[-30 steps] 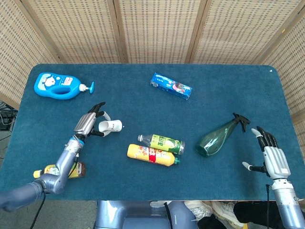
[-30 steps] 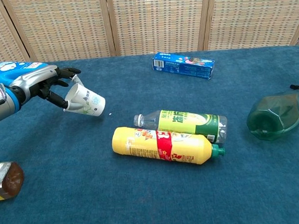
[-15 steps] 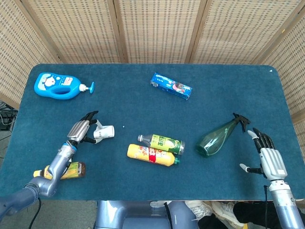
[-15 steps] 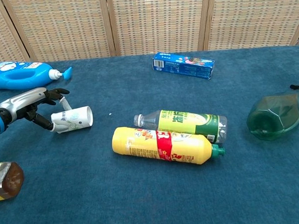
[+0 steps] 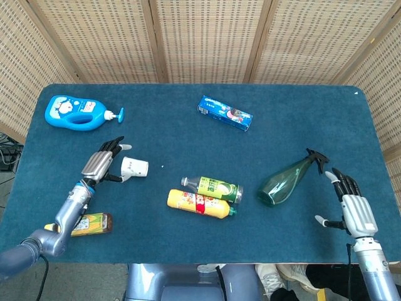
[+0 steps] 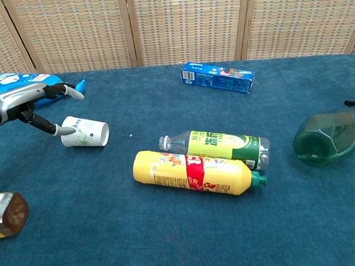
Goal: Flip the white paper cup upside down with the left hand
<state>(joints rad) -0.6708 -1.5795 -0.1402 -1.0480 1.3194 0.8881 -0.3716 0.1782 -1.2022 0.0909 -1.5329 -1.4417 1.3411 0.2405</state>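
The white paper cup (image 5: 135, 167) (image 6: 85, 132) lies on its side on the blue table (image 5: 188, 138), mouth facing left. My left hand (image 5: 100, 164) (image 6: 22, 105) is just left of it, fingers spread and holding nothing; in the chest view one fingertip (image 6: 63, 130) reaches the cup's mouth end, though I cannot tell if it touches. My right hand (image 5: 353, 211) rests open at the table's near right edge, away from everything, and is outside the chest view.
A blue lotion bottle (image 5: 75, 113) (image 6: 10, 81) lies far left, a toothpaste box (image 5: 225, 113) (image 6: 217, 77) at the back. A yellow bottle (image 5: 197, 203) (image 6: 191, 172) and clear bottle (image 5: 213, 187) (image 6: 222, 147) lie mid-table, a green spray bottle (image 5: 288, 179) (image 6: 328, 135) right, a brown bottle (image 5: 88, 224) (image 6: 7, 214) near left.
The left hand held the cup tilted above the table; it lowered it, let go and drew back left. The cup now lies on its side. The right hand barely moved.
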